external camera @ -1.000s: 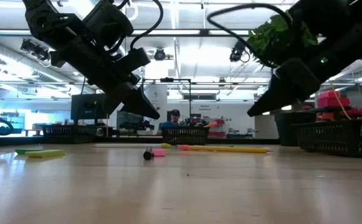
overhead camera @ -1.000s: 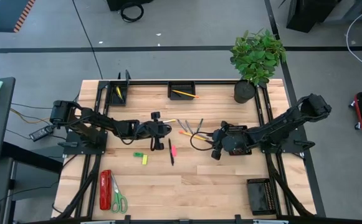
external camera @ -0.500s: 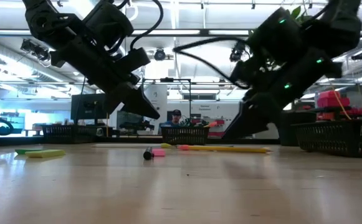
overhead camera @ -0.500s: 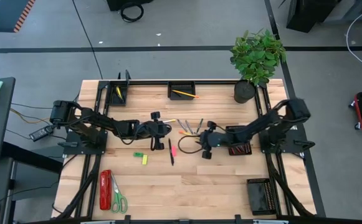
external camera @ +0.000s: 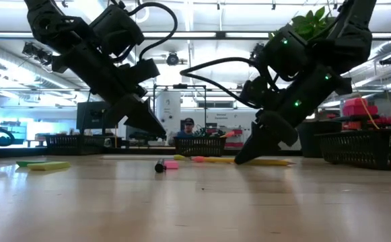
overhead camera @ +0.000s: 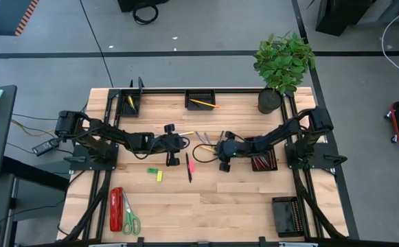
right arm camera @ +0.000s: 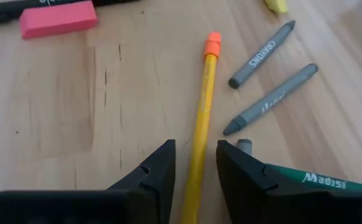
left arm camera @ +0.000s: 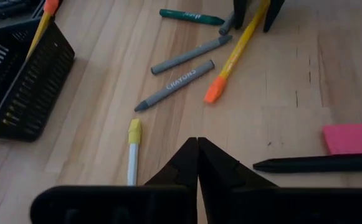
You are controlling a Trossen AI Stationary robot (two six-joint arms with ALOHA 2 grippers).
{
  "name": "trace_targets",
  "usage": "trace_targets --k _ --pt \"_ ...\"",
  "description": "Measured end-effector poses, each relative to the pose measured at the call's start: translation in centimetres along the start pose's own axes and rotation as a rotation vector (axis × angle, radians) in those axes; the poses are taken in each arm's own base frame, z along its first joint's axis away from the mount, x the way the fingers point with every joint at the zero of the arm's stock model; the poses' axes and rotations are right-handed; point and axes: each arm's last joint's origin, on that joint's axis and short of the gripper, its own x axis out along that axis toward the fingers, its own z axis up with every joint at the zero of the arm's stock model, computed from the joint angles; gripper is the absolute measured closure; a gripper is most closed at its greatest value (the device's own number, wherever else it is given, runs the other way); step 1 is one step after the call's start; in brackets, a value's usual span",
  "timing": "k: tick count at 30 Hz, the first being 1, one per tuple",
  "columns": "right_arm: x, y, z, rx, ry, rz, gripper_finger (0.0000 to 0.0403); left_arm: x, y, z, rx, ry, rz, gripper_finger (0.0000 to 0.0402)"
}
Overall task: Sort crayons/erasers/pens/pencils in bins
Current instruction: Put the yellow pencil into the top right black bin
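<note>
My right gripper [right arm camera: 196, 148] is open and low over the table's middle [overhead camera: 216, 148]. Its two fingers stand on either side of a long yellow pencil [right arm camera: 200, 118] with an orange eraser end, which lies flat on the wood. I see no touch. My left gripper [left arm camera: 197, 155] is shut and empty, hanging above the table just left of that spot [overhead camera: 184, 143]. Two grey crayons [right arm camera: 261, 53], a green stick [right arm camera: 311, 180], a pink eraser [right arm camera: 59, 18], a black pen [left arm camera: 318, 163] and a white pen with a yellow cap [left arm camera: 133, 149] lie nearby.
Black mesh bins stand at the far left [overhead camera: 132, 103], far middle [overhead camera: 200, 99], right [overhead camera: 262, 162] and near right [overhead camera: 285, 216]. Yellow and green erasers [overhead camera: 156, 173] lie near the middle. A red stapler [overhead camera: 116, 209] and scissors [overhead camera: 130, 218] lie near left. A potted plant [overhead camera: 281, 65] stands far right.
My right gripper has gone from over the right bin toward the table's left and down to the table, ending with its open fingers astride the yellow pencil.
</note>
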Motion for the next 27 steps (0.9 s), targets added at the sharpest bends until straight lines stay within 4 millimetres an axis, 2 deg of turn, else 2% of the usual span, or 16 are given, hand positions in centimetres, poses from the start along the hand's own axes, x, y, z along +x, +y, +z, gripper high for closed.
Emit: trace_targets --k 13,19,23,27 --pt "0.1 -0.1 -0.2 0.034 0.014 0.021 0.0355 0.0 0.0 -0.1 -0.002 0.007 -0.001 0.0376" --pt "0.0 0.0 0.4 0.028 -0.006 -0.011 0.0372 -0.2 -0.6 -0.1 0.015 0.010 -0.017 0.0388" --pt "-0.7 0.0 2.1 0.038 -0.063 -0.038 0.0374 -0.3 -0.9 -0.1 0.028 0.006 -0.026 0.0390" --pt "-2.4 -0.9 4.5 0.021 -0.083 -0.095 0.0375 -0.3 -0.9 -0.2 0.037 0.022 -0.028 0.0383"
